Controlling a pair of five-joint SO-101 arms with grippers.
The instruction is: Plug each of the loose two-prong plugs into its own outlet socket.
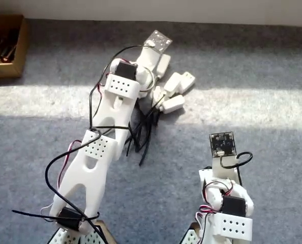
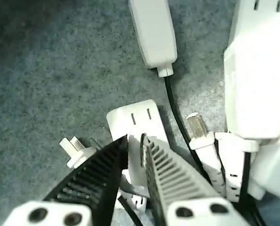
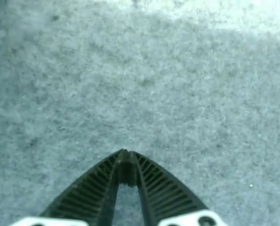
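**Left pincer opening, right pincer closed**

Left pincer (image 2: 135, 141) is opening at a white outlet socket (image 2: 133, 115), with a two-prong plug (image 2: 76, 150) just beside it. The cord cluster (image 1: 172, 91) lies at 12 o'clock on the carpet (image 1: 252, 76). Right pincer (image 3: 125, 162), tips together, hangs at 5 o'clock.

There's the left gripper (image 2: 134, 139) opening at the outlet socket (image 2: 135, 117), and the socket's near end disappears between the fingers (image 2: 102, 174). The two-prong plug (image 2: 76, 151) peeks out, its body tucked behind one finger. The big white block (image 2: 255, 70) runs off the frame on two sides; the slim white piece (image 2: 152, 30) is chopped at the edge, plug or socket, can't tell. From above, the white pile (image 1: 171, 91) is too small to sort, and the wooden box (image 1: 6, 48) is cut off at the side
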